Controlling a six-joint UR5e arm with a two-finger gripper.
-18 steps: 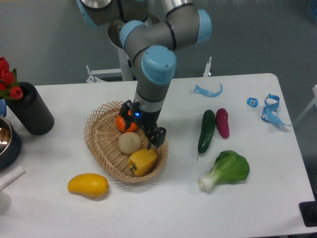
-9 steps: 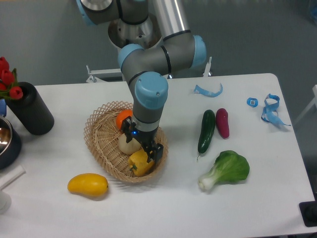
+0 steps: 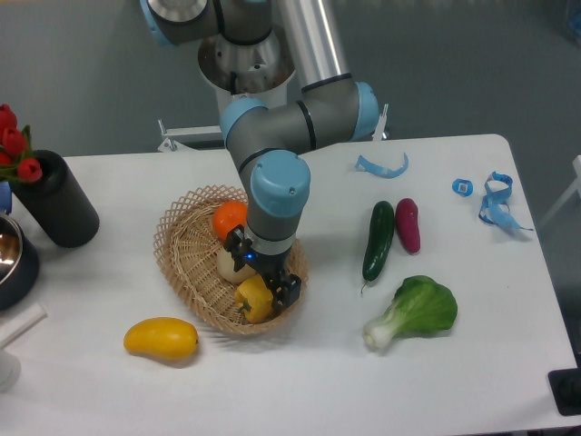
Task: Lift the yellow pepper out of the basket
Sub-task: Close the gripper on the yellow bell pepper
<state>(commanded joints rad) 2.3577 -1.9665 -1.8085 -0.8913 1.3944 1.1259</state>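
Observation:
The yellow pepper [image 3: 253,299] lies in the front right part of the woven basket [image 3: 173,245]; only its lower half shows beneath the arm. My gripper [image 3: 263,272] has come down right over it. Its two dark fingers stand apart on either side of the pepper's top, so it looks open around the pepper. I cannot tell whether the fingers touch it. An orange [image 3: 228,218] and a pale round fruit [image 3: 226,265] sit in the basket just behind and left of the gripper.
A yellow mango [image 3: 161,338] lies on the table in front of the basket. A cucumber [image 3: 379,240], a purple eggplant [image 3: 408,224] and a bok choy [image 3: 418,309] lie to the right. A black vase [image 3: 54,200] with red tulips stands far left.
The gripper has dropped lower into the basket, from above the pepper to straddling its top. The fruits have not moved.

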